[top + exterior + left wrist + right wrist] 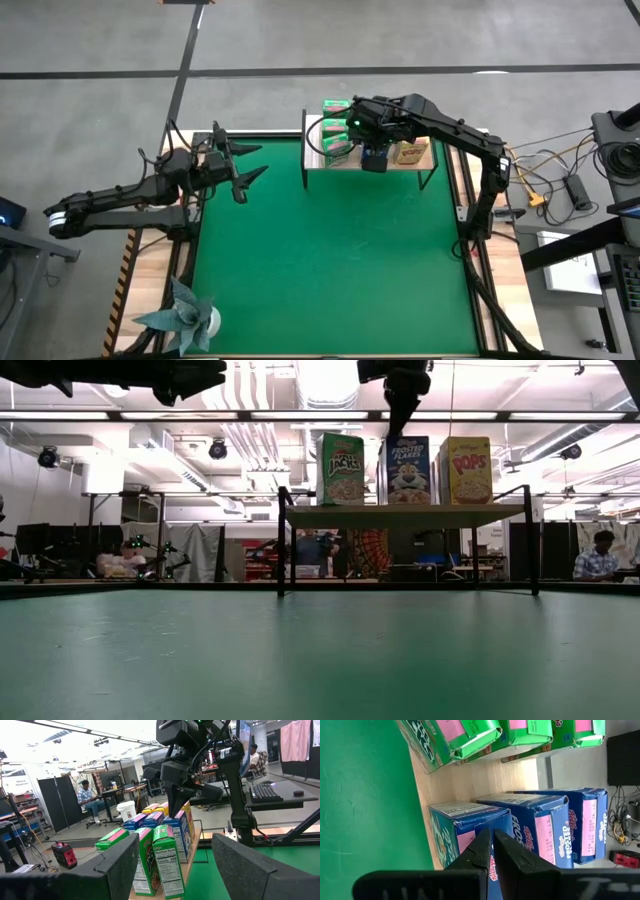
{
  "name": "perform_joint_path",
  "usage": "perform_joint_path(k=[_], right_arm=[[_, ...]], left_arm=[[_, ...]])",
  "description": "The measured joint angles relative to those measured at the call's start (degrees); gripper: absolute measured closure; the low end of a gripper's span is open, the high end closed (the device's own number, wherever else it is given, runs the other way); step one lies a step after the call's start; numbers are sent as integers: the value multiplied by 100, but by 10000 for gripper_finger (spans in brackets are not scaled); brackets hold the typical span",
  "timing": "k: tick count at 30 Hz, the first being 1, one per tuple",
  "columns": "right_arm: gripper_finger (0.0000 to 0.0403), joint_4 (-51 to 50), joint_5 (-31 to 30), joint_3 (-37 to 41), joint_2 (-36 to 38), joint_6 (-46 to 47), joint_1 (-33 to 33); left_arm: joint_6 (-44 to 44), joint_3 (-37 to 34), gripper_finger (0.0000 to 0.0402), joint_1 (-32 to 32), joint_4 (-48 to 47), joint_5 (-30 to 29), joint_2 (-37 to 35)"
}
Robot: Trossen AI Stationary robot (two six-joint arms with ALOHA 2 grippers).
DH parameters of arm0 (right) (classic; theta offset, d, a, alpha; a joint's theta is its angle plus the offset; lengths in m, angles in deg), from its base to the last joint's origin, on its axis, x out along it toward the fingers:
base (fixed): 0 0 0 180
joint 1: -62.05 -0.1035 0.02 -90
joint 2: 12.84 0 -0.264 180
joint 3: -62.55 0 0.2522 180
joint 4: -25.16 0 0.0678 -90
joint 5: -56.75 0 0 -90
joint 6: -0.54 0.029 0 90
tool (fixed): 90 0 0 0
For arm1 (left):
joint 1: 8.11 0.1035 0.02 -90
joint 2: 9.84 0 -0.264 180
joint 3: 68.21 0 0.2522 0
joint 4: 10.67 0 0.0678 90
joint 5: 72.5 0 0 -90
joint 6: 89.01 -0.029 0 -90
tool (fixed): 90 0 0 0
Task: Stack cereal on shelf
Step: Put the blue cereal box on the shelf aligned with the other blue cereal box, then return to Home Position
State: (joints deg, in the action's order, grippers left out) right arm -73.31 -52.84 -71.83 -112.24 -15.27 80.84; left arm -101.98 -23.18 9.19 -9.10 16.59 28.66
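Right fingers: pressed together with nothing between them, the tips just over the top of the front blue box, in the lower middle of the right wrist view.
Right gripper: hangs above the shelf's middle row, in the upper middle of the high view; in the low view it comes down from the top edge over the blue box.
Left fingers: spread wide and holding nothing, filling the bottom of the left wrist view, with the shelf seen between them farther off.
Left gripper: waits over the mat's left edge, left of centre in the high view, well apart from the shelf.
Blue boxes: three in a row, upright, one behind the other across the middle of the right wrist view.
Green boxes: three in a row along the top of that view, beside the blue row.
Yellow boxes: the front one stands upright to the right of the blue one in the low view; the ones behind it cannot be counted.
Shelf: upper centre of the low view, carrying all the boxes in sight.
Green mat: no box lies on it.
Progress: the stacking looks finished or nearly so; what seems left is for the right arm to pull clear.
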Motion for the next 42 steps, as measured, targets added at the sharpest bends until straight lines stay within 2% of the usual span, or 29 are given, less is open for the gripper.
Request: perform_joint_path(k=[31,35,40,42], right_arm=[[390,199,6,4,250,-2,-123],[390,412,19,4,372,-2,-269],[390,1188,655,225,669,-54,-561],[390,1474,655,450,830,-71,-710]], left_arm=[[0,0,168,-2,3,0,-1],[0,0,168,0,7,46,119],[-103,0,168,-2,161,368,461],[-112,15,168,-2,213,372,594]])
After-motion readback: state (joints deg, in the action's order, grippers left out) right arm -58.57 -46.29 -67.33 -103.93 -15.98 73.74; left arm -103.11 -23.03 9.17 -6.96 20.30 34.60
